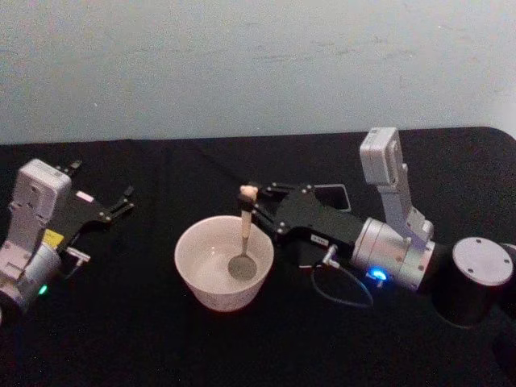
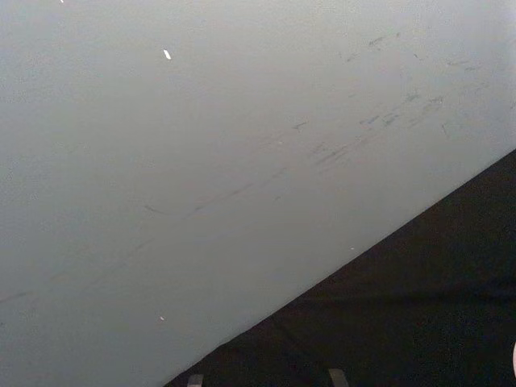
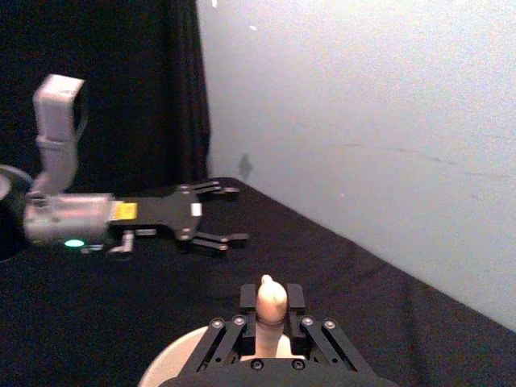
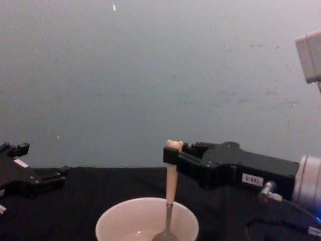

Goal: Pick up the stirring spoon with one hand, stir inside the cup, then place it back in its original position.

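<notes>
The right end effector (image 1: 251, 201) holds the spoon (image 1: 243, 232) by its top, round end down in the cup (image 1: 196, 284). Pick-up looks done; stirring and putting it back are left, I think. The left end effector (image 1: 101, 184) rests wide open, well apart. Black worktop (image 1: 121, 343), pale bare wall (image 1: 242, 64) behind

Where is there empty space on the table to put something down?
Bare black table lies between the left gripper and the cup, and along the front edge before the cup. It is crowded right of the cup: the right gripper holds the stirring spoon in it, beside a dark holder and a cable.
</notes>
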Controlling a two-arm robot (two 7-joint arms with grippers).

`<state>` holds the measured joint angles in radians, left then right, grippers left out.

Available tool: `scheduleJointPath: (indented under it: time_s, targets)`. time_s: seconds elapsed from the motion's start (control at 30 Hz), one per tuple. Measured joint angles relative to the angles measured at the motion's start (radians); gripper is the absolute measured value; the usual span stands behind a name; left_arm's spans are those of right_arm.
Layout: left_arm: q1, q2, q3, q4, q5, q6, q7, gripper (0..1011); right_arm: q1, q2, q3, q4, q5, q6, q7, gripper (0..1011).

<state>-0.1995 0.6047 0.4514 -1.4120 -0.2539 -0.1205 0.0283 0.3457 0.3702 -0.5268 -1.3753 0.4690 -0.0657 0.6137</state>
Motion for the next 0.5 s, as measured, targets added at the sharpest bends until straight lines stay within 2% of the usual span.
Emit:
scheduleJointPath:
  time_s: [0.23, 0.5]
  targets:
    - [0.0, 0.0, 0.0, 0.0, 0.0, 0.0, 0.0, 1001, -0.036, 0.024, -0.018, -0.056, 0.029, 0.014, 0.029, 214]
    - [0.0, 0.0, 0.0, 0.0, 0.0, 0.0, 0.0, 1001, -0.031, 0.011, -0.049, -0.048, 0.031, 0.018, 0.032, 214]
